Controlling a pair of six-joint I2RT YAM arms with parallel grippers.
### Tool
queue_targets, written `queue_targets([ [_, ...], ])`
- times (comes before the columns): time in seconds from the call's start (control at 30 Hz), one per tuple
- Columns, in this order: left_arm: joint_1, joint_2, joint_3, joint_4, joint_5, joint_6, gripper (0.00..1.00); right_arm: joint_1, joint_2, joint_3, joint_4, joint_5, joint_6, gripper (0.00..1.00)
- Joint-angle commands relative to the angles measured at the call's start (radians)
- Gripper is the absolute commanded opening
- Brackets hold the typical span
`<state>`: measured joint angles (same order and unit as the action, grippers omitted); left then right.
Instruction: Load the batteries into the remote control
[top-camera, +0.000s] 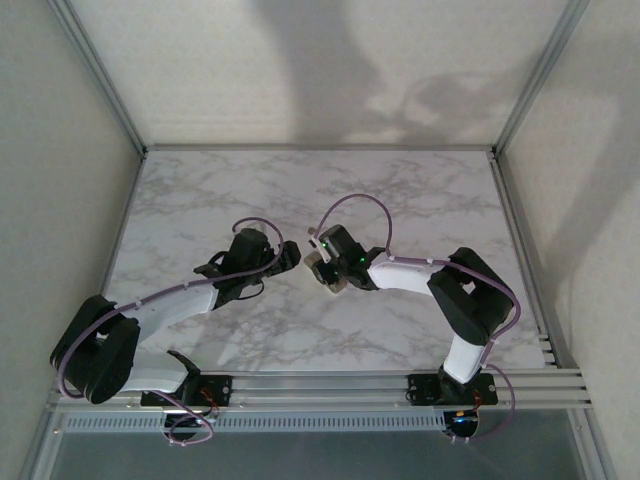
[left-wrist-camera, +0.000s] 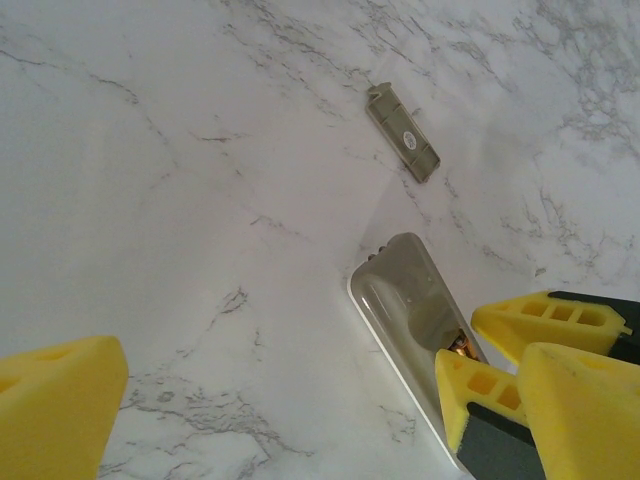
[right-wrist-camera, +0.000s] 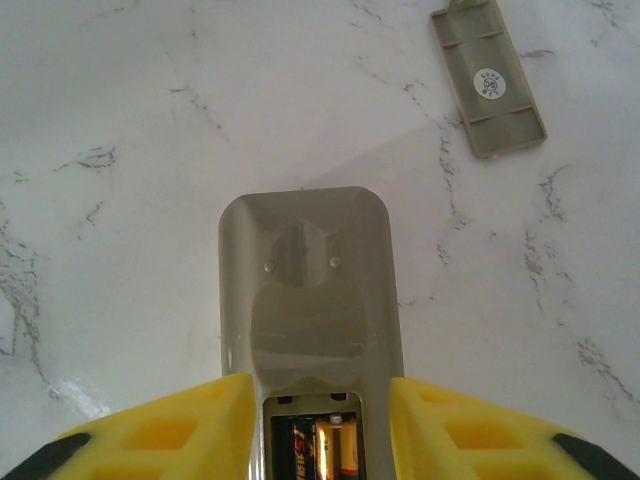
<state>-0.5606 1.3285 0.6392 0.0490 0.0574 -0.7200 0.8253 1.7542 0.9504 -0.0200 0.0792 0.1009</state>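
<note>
Small white rectangular remote control (right-wrist-camera: 310, 280) lies face down, tan back up, on white marble-patterned tabletop (right-wrist-camera: 120, 100), between both arms. Battery bay open; two dark, gold-orange cylindrical batteries (right-wrist-camera: 325, 450) sit side by side inside. At bay end, right gripper (right-wrist-camera: 320, 385) part open, yellow fingers flanking remote (pinching it or merely beside, cannot tell). Tan rectangular battery cover (right-wrist-camera: 488, 80) lies apart, beyond remote. Opposite, left gripper (top-camera: 283, 257) spread wide, empty, near remote
</note>
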Motion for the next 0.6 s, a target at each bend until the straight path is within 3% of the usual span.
queue_targets([
  [0.0, 0.010, -0.020, -0.012, 0.023, 0.017, -0.010, 1.00, 0.009, -0.066, -0.006, -0.023, 0.019, 0.031, 0.42],
  [0.2, 0.006, -0.003, -0.010, 0.050, 0.048, -0.001, 0.99, -0.002, -0.133, -0.038, -0.069, 0.005, 0.107, 0.42],
  [0.33, 0.003, 0.010, -0.010, 0.060, 0.057, -0.001, 0.99, -0.012, -0.171, -0.084, -0.078, -0.010, 0.145, 0.37],
  [0.57, 0.001, 0.020, -0.006, 0.066, 0.064, -0.001, 0.99, -0.013, -0.143, -0.097, -0.097, -0.020, 0.131, 0.36],
])
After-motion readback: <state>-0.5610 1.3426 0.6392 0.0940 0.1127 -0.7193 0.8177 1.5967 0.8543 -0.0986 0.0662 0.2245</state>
